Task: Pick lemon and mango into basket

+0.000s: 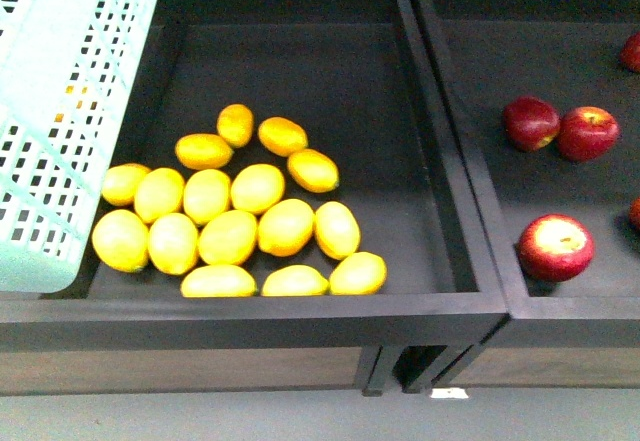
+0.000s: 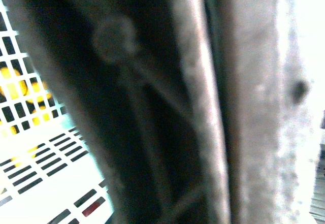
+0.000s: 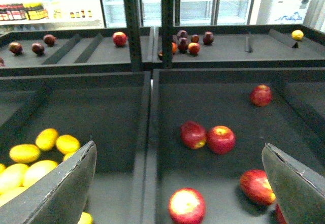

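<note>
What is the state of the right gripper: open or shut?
Open. In the right wrist view, the right gripper shows its fingers wide apart, holding nothing.

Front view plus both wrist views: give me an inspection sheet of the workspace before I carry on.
Surface: two dark display trays side by side, the left tray and the right tray.
Job's things: lemons piled in the left tray; basket at that tray's left side, overlapping its edge in the front view; mango: nothing seen.
Clutter: red apples scattered in the right tray.
Grippers: right gripper open, nothing between its fingers; left gripper cannot be made out, as its wrist view is blurred.
Cables: nothing seen.
Surroundings: more fruit trays behind, glass-door fridges, a chest freezer.
</note>
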`<state>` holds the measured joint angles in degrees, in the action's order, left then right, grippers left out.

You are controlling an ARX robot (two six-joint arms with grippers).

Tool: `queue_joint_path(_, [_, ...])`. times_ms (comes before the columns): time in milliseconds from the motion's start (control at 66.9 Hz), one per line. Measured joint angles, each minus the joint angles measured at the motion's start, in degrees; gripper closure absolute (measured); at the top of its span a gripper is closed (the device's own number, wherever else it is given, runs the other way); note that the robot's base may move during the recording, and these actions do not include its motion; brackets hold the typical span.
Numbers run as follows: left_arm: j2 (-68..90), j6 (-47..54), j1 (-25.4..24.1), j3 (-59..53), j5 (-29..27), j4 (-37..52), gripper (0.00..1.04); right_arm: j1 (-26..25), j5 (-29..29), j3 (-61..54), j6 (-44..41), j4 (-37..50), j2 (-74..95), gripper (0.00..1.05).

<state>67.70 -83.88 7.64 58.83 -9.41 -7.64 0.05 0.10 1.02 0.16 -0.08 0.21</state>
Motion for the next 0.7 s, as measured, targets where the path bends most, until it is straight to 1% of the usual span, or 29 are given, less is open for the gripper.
queue_joint_path(703, [0.0,0.09,0.0,0.0,-0.28,0.0,0.9,0.0,-0.11,0.0,0.0,0.0,-0.04,0.09])
